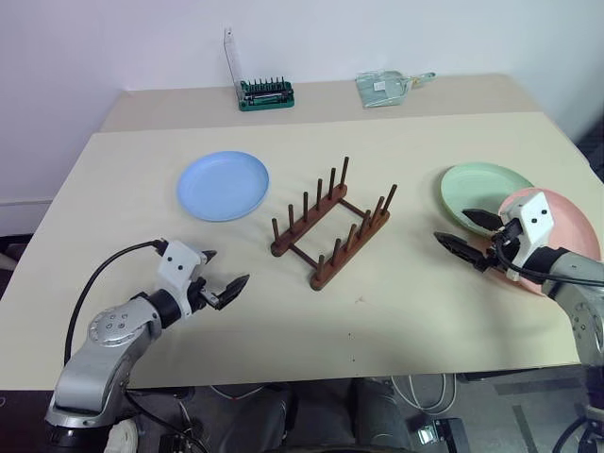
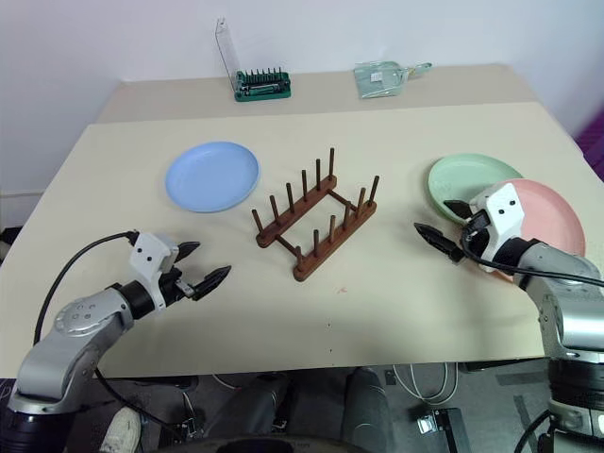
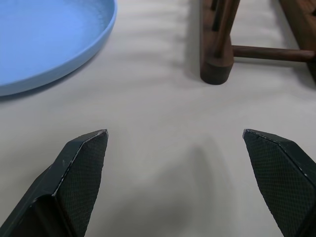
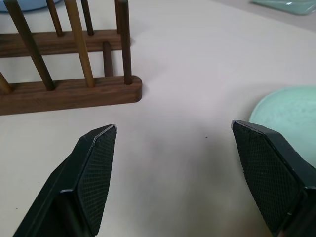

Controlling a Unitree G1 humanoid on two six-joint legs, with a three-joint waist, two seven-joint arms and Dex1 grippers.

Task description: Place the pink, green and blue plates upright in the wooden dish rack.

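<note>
Dark brown wooden dish rack [image 1: 332, 223], twelve upright pegs

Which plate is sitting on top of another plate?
The pink plate. Its edge overlaps the green plate on the robot's right, while the blue plate lies alone, flat on the table, across the wooden dish rack.

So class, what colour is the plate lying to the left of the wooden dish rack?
Light blue: the plate is plain, without pattern, clearest in the left eye view.
</note>
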